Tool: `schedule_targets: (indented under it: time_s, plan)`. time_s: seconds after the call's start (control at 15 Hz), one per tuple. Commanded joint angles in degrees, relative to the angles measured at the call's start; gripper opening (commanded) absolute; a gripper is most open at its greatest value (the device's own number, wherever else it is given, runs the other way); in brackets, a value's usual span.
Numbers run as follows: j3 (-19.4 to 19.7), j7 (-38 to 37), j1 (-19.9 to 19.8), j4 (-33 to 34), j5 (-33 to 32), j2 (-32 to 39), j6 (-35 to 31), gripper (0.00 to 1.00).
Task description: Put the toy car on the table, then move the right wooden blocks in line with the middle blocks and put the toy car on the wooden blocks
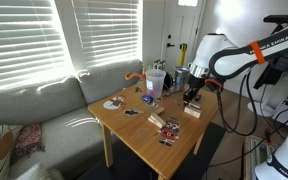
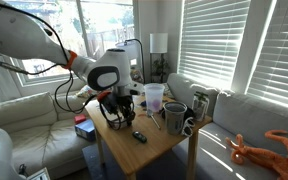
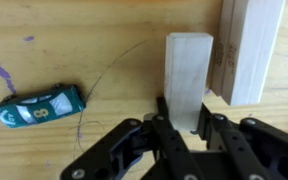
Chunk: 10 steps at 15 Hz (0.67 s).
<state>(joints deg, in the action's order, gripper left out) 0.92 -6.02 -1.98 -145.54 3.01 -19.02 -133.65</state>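
While the arm (image 1: 227, 55) is stretched in over the table (image 1: 134, 137) with the wrist turned straight down, the gripper (image 3: 187, 120) is held low at the tabletop. Its fingers (image 3: 162, 112) are closed against the two long sides of a pale wooden block (image 3: 189, 65), which is clamped between them. A second block (image 3: 249, 45) is seen just beside the gripped one. The toy car (image 3: 39, 105) is lying on the bare tabletop, apart from the fingers on the opposite side.
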Motion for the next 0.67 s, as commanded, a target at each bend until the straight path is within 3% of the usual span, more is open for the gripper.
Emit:
schedule_targets:
  time_s: [0.0, 0.6]
  plan:
    - [-0.81, -2.76, -0.59, -2.44, -0.79, -2.42, 1.73, 0.07]
    - [-1.5, -5.58, -0.67, -3.87, -1.07, -3.76, 1.37, 0.07]
